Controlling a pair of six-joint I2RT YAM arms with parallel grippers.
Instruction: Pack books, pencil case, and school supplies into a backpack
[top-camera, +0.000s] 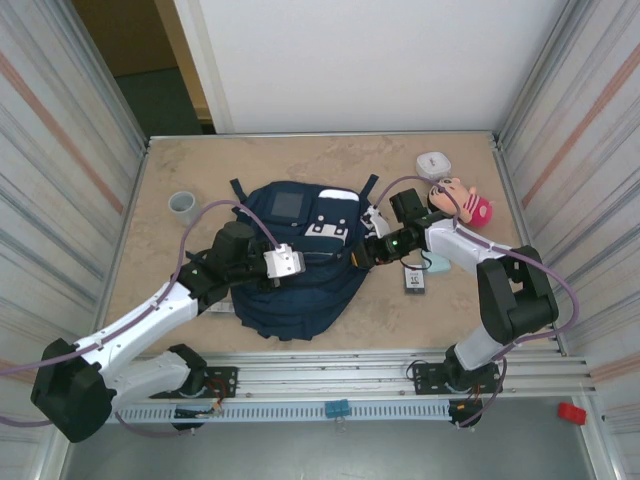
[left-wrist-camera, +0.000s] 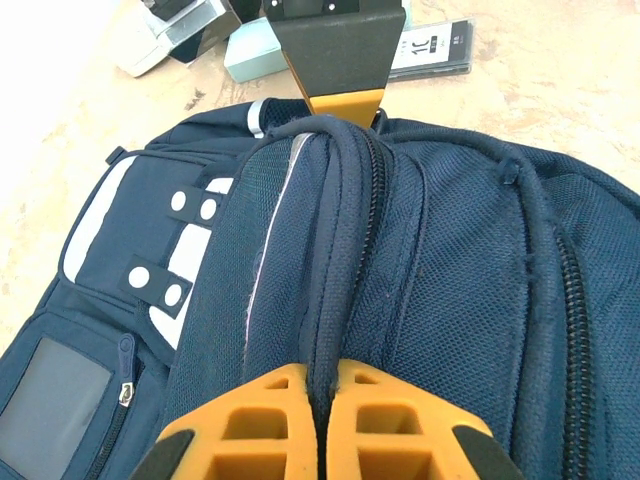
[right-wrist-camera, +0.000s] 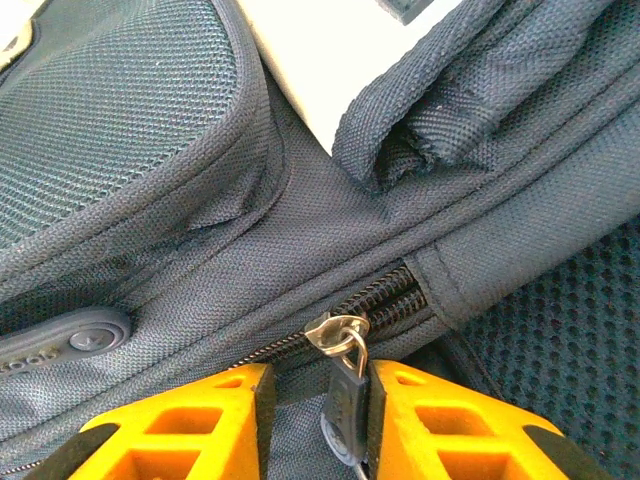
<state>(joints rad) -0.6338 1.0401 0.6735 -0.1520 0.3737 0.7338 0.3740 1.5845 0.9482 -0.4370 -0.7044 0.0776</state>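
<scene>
Your left gripper (left-wrist-camera: 320, 385) has its orange fingers (left-wrist-camera: 250, 420) pressed together on a raised fold of the large navy-blue fabric backpack (left-wrist-camera: 420, 280), right on the zipper ridge. Your right gripper (right-wrist-camera: 320, 378) has its fingers (right-wrist-camera: 200, 425) slightly apart, bracketing the small dark zipper pull (right-wrist-camera: 345, 405) that hangs from the silver slider (right-wrist-camera: 335, 333). The tab touches one finger, but I cannot tell from this close angle whether it is truly gripped.

The slider sits beside the fabric stop at the end of its track, so I judge you are at the opening step, with nothing packed yet. From above, the backpack lies flat mid-table between your two arms. Just to its right wait the pale teal, long, narrow pencil case (top-camera: 438, 263) and the small black box with a white label (top-camera: 416, 277), near each other on the tan tabletop (top-camera: 200, 170).

Expect the bag to be soft and floppy. It will likely bunch and drag along with the pull unless your left pinch holds it taut. Take the tab low, across its flat faces, because it is small and could slip. The case and box look light and rigid, so grasp them across their narrow sides.
</scene>
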